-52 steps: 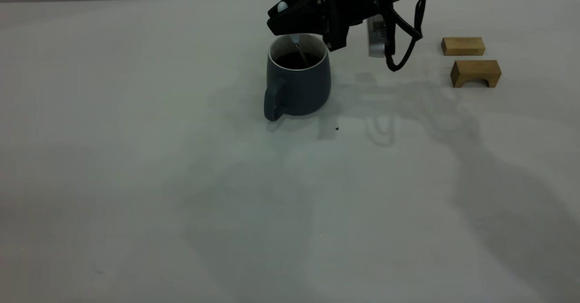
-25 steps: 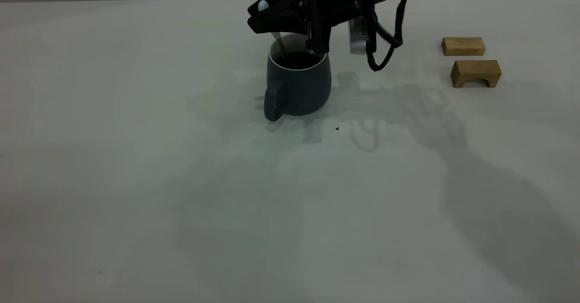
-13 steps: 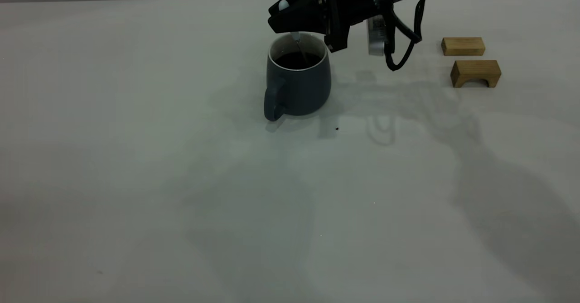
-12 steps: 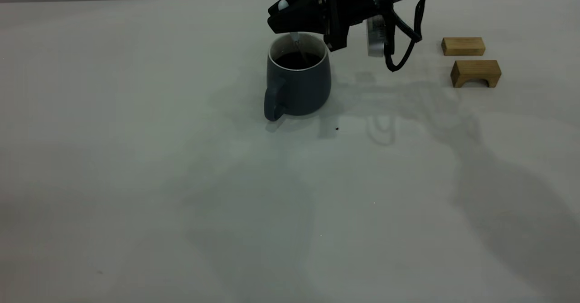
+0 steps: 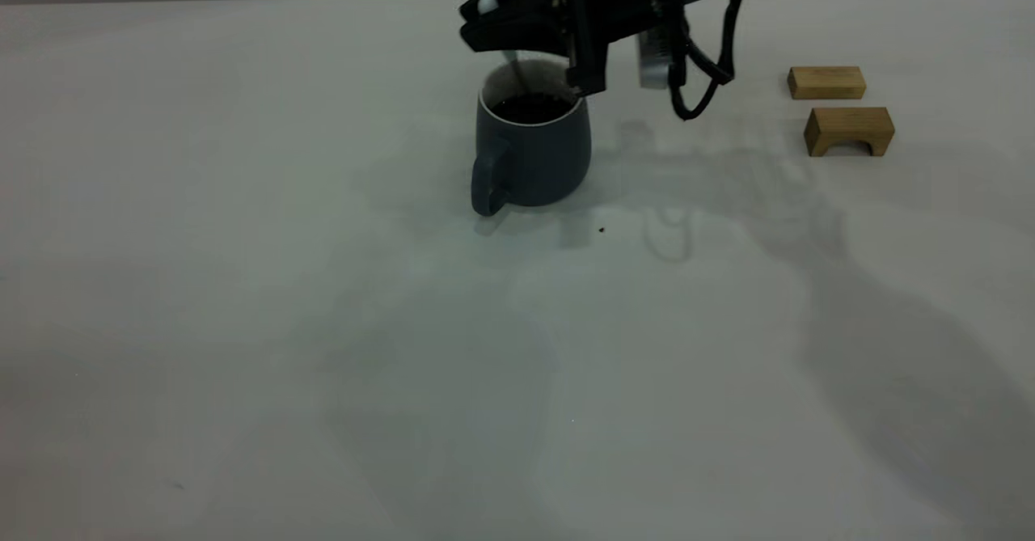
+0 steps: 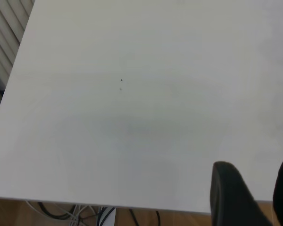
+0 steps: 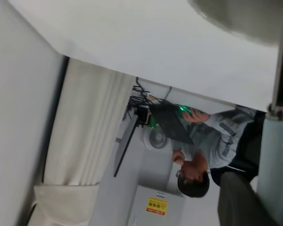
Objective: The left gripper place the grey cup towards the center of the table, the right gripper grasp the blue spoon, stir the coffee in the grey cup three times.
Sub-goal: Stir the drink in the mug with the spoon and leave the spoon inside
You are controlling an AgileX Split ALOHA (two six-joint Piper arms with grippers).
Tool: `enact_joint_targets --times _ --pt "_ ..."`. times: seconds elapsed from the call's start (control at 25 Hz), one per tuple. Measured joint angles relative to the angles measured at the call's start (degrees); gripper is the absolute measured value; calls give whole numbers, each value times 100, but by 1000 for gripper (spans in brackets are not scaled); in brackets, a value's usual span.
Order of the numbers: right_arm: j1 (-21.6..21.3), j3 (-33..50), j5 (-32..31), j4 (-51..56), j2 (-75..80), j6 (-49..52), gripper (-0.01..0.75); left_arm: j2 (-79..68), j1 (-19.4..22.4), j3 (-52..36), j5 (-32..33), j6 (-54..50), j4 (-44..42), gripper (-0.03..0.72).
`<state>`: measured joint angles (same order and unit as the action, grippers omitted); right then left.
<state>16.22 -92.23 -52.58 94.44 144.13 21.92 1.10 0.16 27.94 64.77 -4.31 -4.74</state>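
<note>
The grey cup [image 5: 531, 153] stands on the table [image 5: 242, 298] in the exterior view, handle toward the camera, with dark coffee [image 5: 530, 108] inside. Just above its rim my right gripper [image 5: 495, 30] is shut on the blue spoon [image 5: 515, 72], whose stem slants down into the coffee near the cup's left side. In the right wrist view the spoon's pale handle [image 7: 275, 160] lies beside one dark finger [image 7: 238, 202], below the cup's rim [image 7: 240, 16]. My left gripper [image 6: 254, 197] is out of the exterior view; it hangs open over bare table [image 6: 132, 117] near an edge.
Two small wooden blocks [image 5: 826, 82] [image 5: 849, 130] lie to the right of the cup. A tiny dark speck [image 5: 601, 230] sits in front of the cup. Beyond the table, a person [image 7: 203, 155] sits at a laptop. Cables [image 6: 85, 214] hang under the table edge.
My right gripper swung left, back right, and now left again over the cup, carrying the spoon's stem round in the coffee. The cup has stayed put.
</note>
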Motion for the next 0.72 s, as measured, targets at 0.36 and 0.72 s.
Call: enact_joint_targets --times 0.36,0.72 --pt "-77 0 -34 -107 0 5 122 0 0 0 0 0 0 299" --pt "-77 0 -94 -251 0 5 262 0 0 0 0 0 0 299"
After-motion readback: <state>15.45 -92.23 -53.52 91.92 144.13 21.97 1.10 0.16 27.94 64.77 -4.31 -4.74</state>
